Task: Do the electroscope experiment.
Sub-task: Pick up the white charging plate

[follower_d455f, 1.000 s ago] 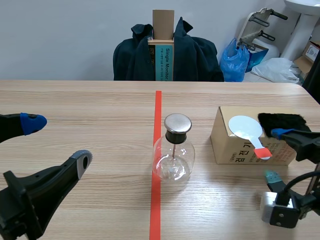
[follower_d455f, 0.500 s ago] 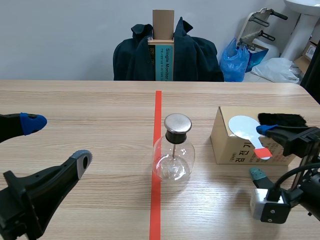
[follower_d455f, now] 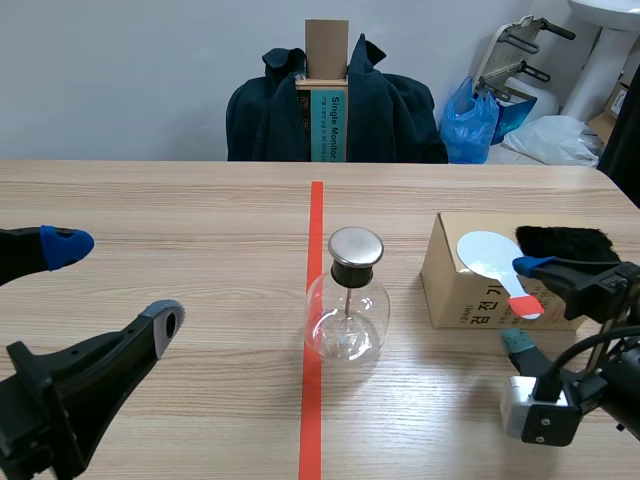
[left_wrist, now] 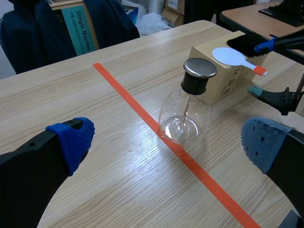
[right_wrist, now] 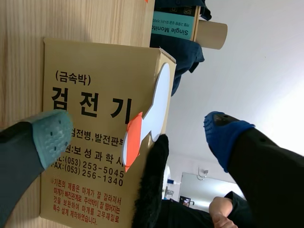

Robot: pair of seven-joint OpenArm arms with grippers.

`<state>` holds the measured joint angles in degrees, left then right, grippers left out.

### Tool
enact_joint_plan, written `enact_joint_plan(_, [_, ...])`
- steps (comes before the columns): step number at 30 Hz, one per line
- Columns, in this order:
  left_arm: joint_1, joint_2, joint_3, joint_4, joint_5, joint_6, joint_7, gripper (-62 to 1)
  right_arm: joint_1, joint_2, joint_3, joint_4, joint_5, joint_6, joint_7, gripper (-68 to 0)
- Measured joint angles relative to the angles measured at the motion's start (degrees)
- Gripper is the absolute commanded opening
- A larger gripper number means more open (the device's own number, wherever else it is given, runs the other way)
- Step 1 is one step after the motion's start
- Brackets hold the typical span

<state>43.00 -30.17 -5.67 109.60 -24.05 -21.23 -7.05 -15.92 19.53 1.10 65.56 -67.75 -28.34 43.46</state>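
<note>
early | left fingers [follower_d455f: 62, 245] open, empty | right fingers [follower_d455f: 527, 264] open near paddle [follower_d455f: 495, 258] on box [follower_d455f: 470, 295] | flask [follower_d455f: 345, 315] untouched | rubbing, charging pending

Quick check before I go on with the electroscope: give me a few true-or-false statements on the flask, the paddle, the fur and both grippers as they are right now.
1. The glass flask stands upright with its metal cap on. True.
2. The white paddle lies on the table beside the cardboard box. False: it lies on top of the cardboard box.
3. The right gripper is shut on the paddle's handle. False: its fingers stand wide apart and grip nothing.
4. The left gripper is open and holds nothing. True.
5. The black fur lies on the box beside the paddle. True.
</note>
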Motion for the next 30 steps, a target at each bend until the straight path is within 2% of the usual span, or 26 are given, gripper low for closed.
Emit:
enact_joint_plan(3, [0.0,0.0,0.0,0.0,0.0,0.0,0.02,1.4,0.0,0.0,0.0,0.0,0.0,-0.35,-0.02,-38.4])
enact_joint_plan(6, [0.0,0.0,0.0,0.0,0.0,0.0,0.09,1.4,0.0,0.0,0.0,0.0,0.0,-0.35,0.0,-49.5])
enact_joint_plan(10, [0.0,0.0,0.0,0.0,0.0,0.0,0.22,1.4,0.0,0.02,0.0,0.0,0.0,-0.57,-1.62,-58.1])
enact_joint_plan(14, [0.0,0.0,0.0,0.0,0.0,0.0,0.22,1.4,0.0,0.02,0.0,0.0,0.0,-2.19,-2.38,-67.0])
enact_joint_plan(20, [0.0,0.0,0.0,0.0,0.0,0.0,0.22,1.4,0.0,0.02,0.0,0.0,0.0,-4.04,-2.99,-66.8])
enact_joint_plan(24, [0.0,0.0,0.0,0.0,-0.02,0.0,0.22,1.4,0.0,0.0,0.0,0.0,0.28,-9.03,-3.72,-66.8])
enact_joint_plan(27, [0.0,0.0,0.0,0.0,0.0,0.02,0.22,1.4,0.0,0.0,0.0,0.07,3.5,-13.18,-3.93,-66.8])
enact_joint_plan(30, [0.0,0.0,0.0,0.0,0.0,0.0,0.22,1.4,-0.02,0.02,0.07,1.03,5.51,-13.64,-4.07,-66.8])
